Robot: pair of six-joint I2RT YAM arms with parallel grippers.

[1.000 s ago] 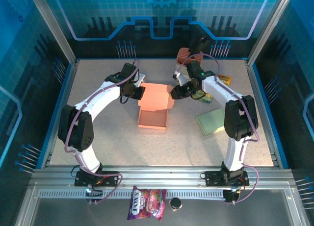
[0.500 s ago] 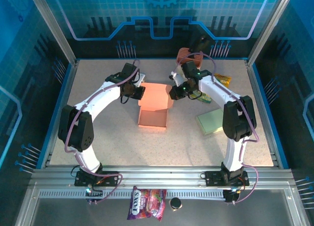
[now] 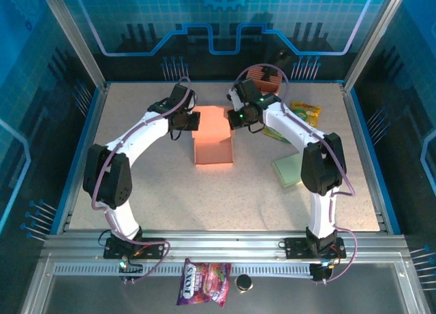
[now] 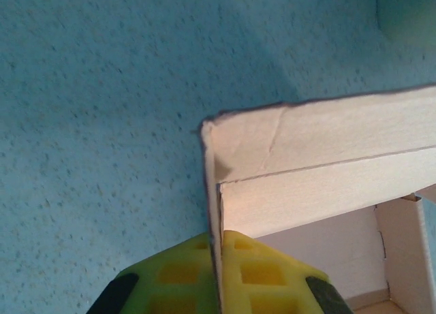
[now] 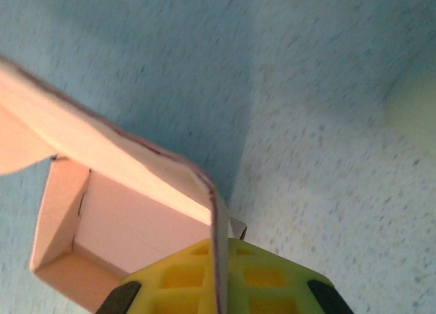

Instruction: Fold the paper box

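The salmon-orange paper box [image 3: 213, 140] is sitting toward the far middle of the speckled tabletop [image 3: 170, 191], right between the two arms. The left gripper [image 3: 189, 120] is clamping the left edge of the box's raised lid. In the left wrist view its yellow gridded pads [image 4: 177, 280] are pressing tight on that thin cardboard edge, and the box's corner is rising just above them. The right gripper [image 3: 234, 117] is pinching the right side. The right wrist view is showing a flap curling over and running down between its own yellow pads [image 5: 177, 276], with the box's open interior lying to the left. Off to the right, a pale green pad [image 3: 289, 169] and a yellow-green snack packet [image 3: 300, 114] are lying apart from the box.
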